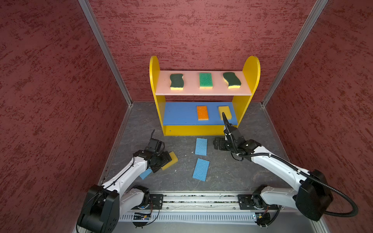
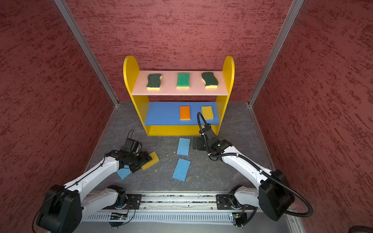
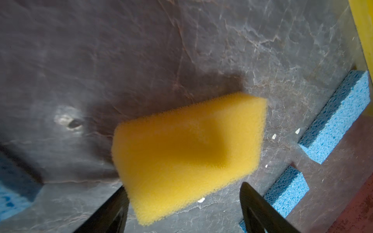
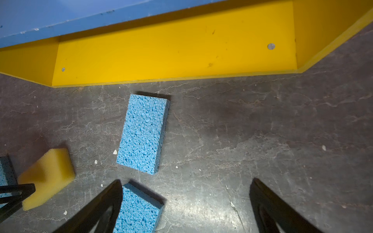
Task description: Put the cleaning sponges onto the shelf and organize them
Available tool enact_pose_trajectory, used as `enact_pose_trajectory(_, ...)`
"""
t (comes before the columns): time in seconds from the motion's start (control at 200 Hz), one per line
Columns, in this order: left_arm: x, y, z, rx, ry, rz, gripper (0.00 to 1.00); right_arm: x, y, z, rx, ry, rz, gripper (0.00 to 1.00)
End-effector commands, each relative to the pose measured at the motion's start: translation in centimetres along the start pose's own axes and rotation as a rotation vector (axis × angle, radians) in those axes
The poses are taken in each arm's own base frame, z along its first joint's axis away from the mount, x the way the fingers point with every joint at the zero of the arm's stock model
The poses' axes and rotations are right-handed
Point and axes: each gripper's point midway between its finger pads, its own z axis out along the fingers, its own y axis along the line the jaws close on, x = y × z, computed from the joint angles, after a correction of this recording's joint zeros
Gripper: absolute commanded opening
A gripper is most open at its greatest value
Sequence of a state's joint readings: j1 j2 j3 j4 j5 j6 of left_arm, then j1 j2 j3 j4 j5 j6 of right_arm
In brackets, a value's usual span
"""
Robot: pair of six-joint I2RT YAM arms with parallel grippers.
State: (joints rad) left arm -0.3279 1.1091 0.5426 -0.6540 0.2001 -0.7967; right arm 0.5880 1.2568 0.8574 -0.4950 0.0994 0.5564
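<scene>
Red textured walls point(image 1: 50, 80) enclose a dark grey stone-patterned tabletop point(image 1: 232, 173). Against the back wall stands the small two-tier shelf point(image 1: 154, 76) with yellow round-topped side panels. The white left arm point(image 1: 125, 173) slants from the metal base rail point(image 1: 201, 198) over the table's left side, wrist bent downward, and covers part of a thin blue sponge point(image 1: 145, 173). The white right arm point(image 1: 272, 163) reaches inward to just before the shelf's right end. Its black cable point(image 1: 225, 121) crosses in front of the blue lower board point(image 1: 177, 113) in both top views.

The pink top board point(image 1: 191, 90) carries, left to right, a dark-green wavy-edged sponge with a yellow base point(image 1: 176, 81), a bright green rectangular sponge point(image 1: 205, 80) and a second dark-green wavy sponge point(image 1: 232, 80). On the blue lower board lie an orange sponge point(image 1: 202, 112) near the centre and a thick yellow foam sponge point(image 1: 227, 110) toward the right.

Two more thin blue porous sponges lie mid-table: the blue sponge by the shelf point(image 1: 201, 146) and the blue sponge nearer the rail point(image 1: 201, 169). A second thick yellow sponge point(image 3: 187, 153) sits askew at the left gripper point(image 3: 183, 185), whose fingers are spread and straddle its near corner. One finger looks to touch the foam, the other stands clear. Whether the sponge lies flat is unclear. The right gripper point(image 4: 186, 180) is spread wide over bare tabletop, just right of the blue sponge by the shelf, holding nothing.
</scene>
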Motion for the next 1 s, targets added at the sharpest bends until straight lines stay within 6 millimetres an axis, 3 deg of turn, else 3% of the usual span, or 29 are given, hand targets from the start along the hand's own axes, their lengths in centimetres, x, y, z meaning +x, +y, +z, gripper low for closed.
enact_pose_trajectory(0.0,-0.4,-1.9,0.1,0.036,-0.020,0.004,0.85,-0.1,-0.3,-0.1,0.010,0.004,0.030,0.99)
enact_pose_trajectory(0.501,1.4,-4.9,0.5,0.001,0.059,0.222,0.86,0.9,-1.5,-0.8,0.026,0.000,0.072,0.99)
enact_pose_trajectory(0.631,0.3,-3.6,-0.8,-0.129,0.022,0.320,0.86,0.8,-1.9,-1.2,0.037,-0.012,0.073,0.99)
enact_pose_trajectory(0.731,-0.2,-3.7,-1.5,-0.138,0.022,0.376,0.88,0.7,-1.9,-1.3,0.041,-0.014,0.076,0.99)
enact_pose_trajectory(0.997,-3.5,-2.4,-1.8,-0.142,-0.012,0.326,0.89,0.8,-1.7,-0.8,0.047,0.006,0.082,0.99)
